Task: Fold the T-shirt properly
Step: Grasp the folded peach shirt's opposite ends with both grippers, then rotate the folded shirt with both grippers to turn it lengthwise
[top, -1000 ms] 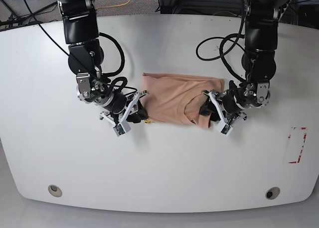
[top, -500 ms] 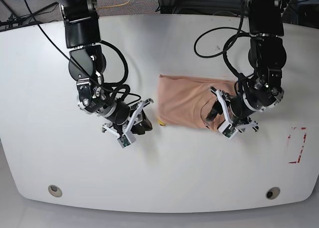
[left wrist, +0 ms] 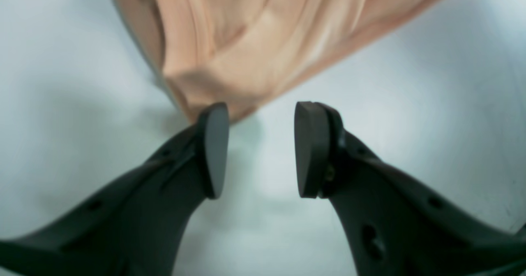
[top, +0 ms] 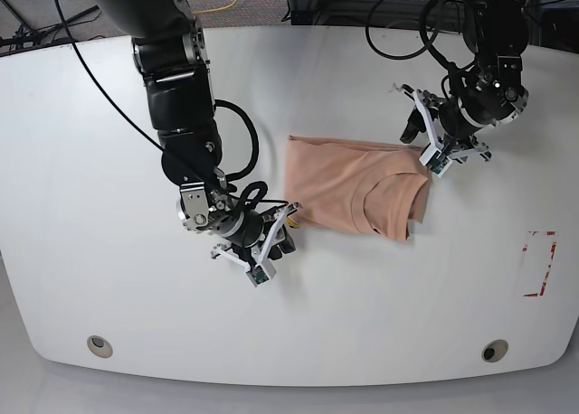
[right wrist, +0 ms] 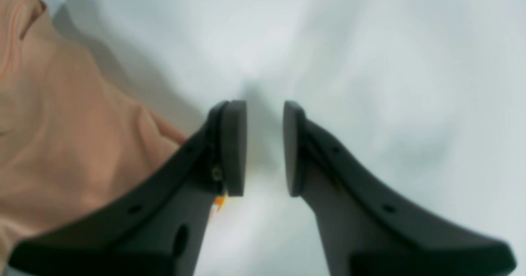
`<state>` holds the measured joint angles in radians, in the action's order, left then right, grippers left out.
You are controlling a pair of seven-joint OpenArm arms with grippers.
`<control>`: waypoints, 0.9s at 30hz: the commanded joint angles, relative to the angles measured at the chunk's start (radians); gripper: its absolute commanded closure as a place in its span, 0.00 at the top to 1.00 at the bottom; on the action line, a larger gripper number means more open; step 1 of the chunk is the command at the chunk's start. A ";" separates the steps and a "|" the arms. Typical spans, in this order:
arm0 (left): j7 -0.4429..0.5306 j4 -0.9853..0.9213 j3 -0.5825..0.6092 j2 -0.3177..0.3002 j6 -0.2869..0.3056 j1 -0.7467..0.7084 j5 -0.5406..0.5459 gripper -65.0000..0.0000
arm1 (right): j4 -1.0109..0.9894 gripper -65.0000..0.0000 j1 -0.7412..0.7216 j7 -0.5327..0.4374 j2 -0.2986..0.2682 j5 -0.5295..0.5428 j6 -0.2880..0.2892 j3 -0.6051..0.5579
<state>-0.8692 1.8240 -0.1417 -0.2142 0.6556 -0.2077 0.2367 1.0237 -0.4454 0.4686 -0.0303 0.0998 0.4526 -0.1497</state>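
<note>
One T-shirt on the white table, lying mid-table as a folded rectangle. Two arms, two grippers.

Right gripper: at the shirt's near-left corner, jaws parted with nothing between them, only bare table. Left gripper: off the shirt's far-right corner, jaws apart and empty, both fingertips well above the cloth.

My judgement: the fold looks nearly complete, though the right end bunches. If I tidy it, I should pinch only the top layer at that corner and pull flat and slowly, keeping edges aligned.
</note>
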 commanded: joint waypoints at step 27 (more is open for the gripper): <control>0.098 -0.514 0.081 -0.080 -0.006 0.397 0.013 0.38 | 0.094 0.21 0.148 -0.120 -0.047 0.007 0.004 -0.106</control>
<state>-0.7986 1.3079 -0.0895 -0.2920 0.6510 0.1532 0.2283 1.0420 -0.3016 0.3462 -0.0780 0.1005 0.4496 -0.2604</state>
